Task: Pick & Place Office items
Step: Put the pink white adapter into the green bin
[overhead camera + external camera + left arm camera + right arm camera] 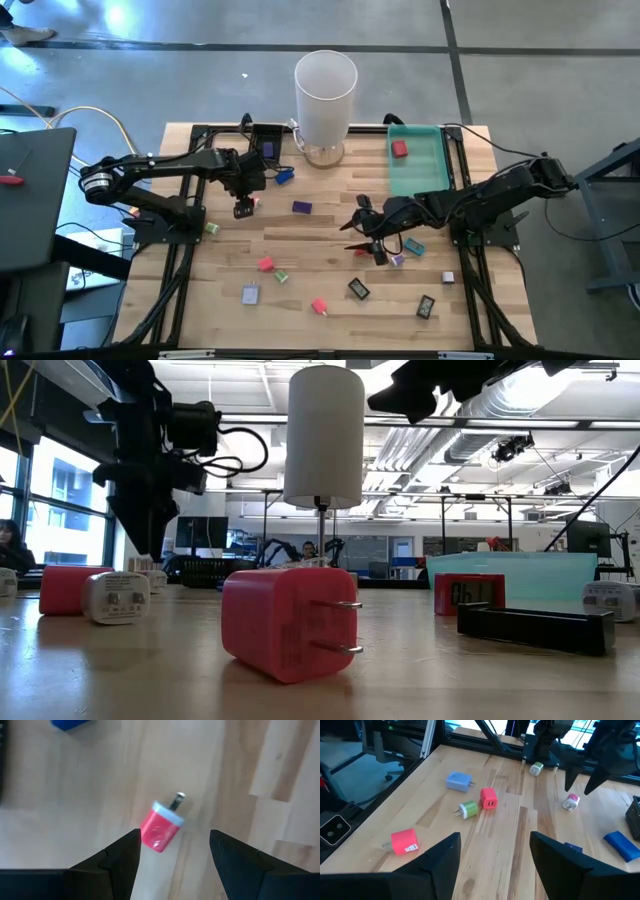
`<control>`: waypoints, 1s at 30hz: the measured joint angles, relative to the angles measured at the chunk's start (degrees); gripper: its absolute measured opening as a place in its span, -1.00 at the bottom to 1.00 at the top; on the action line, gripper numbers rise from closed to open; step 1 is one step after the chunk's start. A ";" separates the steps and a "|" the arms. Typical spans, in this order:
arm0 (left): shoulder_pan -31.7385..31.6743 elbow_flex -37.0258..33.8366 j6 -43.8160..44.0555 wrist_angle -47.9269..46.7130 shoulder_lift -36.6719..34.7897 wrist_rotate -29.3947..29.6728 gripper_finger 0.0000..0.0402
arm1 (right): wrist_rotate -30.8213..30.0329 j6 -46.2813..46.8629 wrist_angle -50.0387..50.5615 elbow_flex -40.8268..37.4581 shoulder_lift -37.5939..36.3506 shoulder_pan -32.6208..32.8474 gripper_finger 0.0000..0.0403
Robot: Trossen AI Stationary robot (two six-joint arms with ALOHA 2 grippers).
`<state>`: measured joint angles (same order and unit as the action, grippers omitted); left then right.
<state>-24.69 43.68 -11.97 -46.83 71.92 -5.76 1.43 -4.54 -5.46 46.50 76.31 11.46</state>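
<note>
Office items are mostly still loose on the table (200, 320): a red charger block (265, 264), a green plug (282, 276), a blue-grey charger (250, 294), a pink-red block (320, 306), two black pieces (358, 289) and (426, 306), a purple block (301, 208), a blue piece (285, 177). Only one red item (399, 149) sits in the green tray (418, 175), so judging from that, task barely started, nearly everything left. Left tool (174, 857) hangs right over a small pink plug (161, 827) near the table's left-centre; fingers spread either side of it, not touching, nothing held. Looks like the pre-grasp for that plug, still needs to come down and close. Right tool (495, 865) hovers mid-table on the right, fingers parted, empty; small purple and teal pieces lie just beside it in the high view. Tall white cylinder (325, 95) stands at the back between the small black tray (268, 140) and the green tray. Black tray has a purple block in it.
</note>
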 joint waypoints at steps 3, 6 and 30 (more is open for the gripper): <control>0.04 0.00 -0.01 -0.02 0.00 0.39 0.14 | 0.02 0.07 0.96 0.00 0.00 0.00 0.12; 0.04 0.00 -0.01 -0.02 0.00 2.57 0.14 | 0.02 0.39 1.14 0.00 0.00 0.00 0.12; 0.07 -8.87 -12.86 11.39 0.00 4.59 0.14 | 0.07 0.22 0.99 0.00 0.00 0.04 0.12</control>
<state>-24.62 34.81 -24.82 -35.44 71.92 -1.17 1.50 -4.32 -4.47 46.50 76.31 11.51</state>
